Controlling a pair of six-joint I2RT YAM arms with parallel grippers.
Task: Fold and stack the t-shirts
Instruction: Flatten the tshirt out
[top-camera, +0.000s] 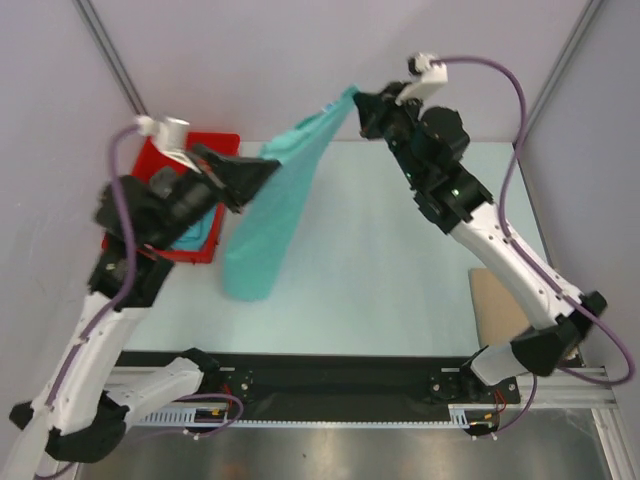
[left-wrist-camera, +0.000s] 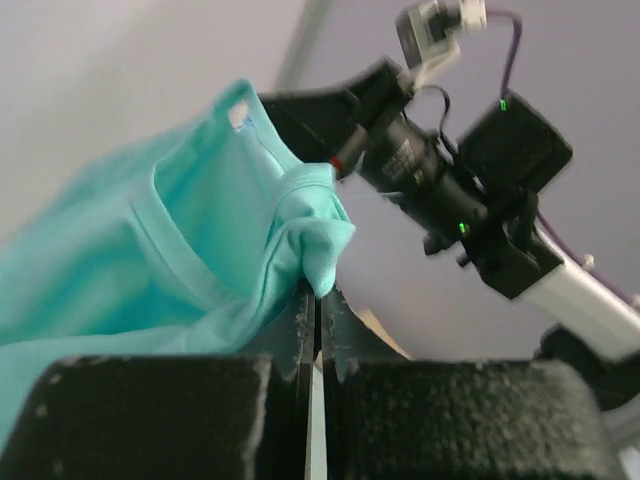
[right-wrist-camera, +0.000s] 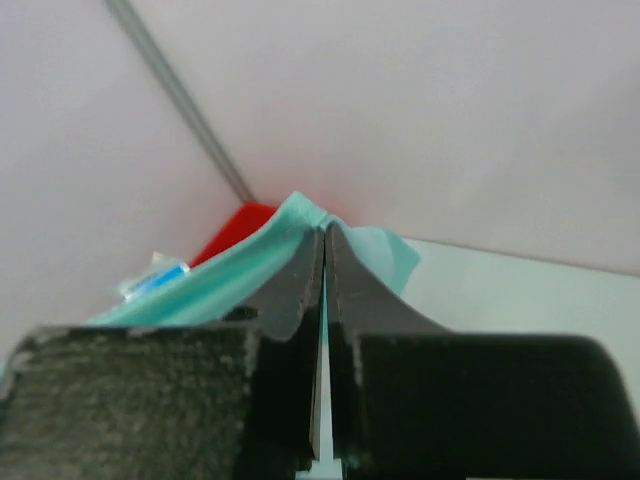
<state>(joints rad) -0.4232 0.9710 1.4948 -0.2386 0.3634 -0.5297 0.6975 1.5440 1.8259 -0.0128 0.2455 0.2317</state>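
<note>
A mint green t-shirt (top-camera: 265, 225) hangs stretched in the air between my two grippers, its lower end drooping down to the table. My left gripper (top-camera: 268, 168) is shut on one part of its top edge near the collar (left-wrist-camera: 170, 250); the cloth bunches over the closed fingertips (left-wrist-camera: 320, 292). At the back, raised high, my right gripper (top-camera: 358, 103) is shut on the other upper corner, and a fold of the shirt (right-wrist-camera: 215, 280) drapes over its tips (right-wrist-camera: 325, 228). A turquoise t-shirt (top-camera: 200, 232) lies in the red tray. A tan board (top-camera: 495, 305) lies at the table's right edge.
The red tray (top-camera: 215, 143) stands at the back left, partly behind my left arm, and shows in the right wrist view as a red patch (right-wrist-camera: 235, 228). The right arm (left-wrist-camera: 440, 180) fills the upper right of the left wrist view. Pale walls enclose the table.
</note>
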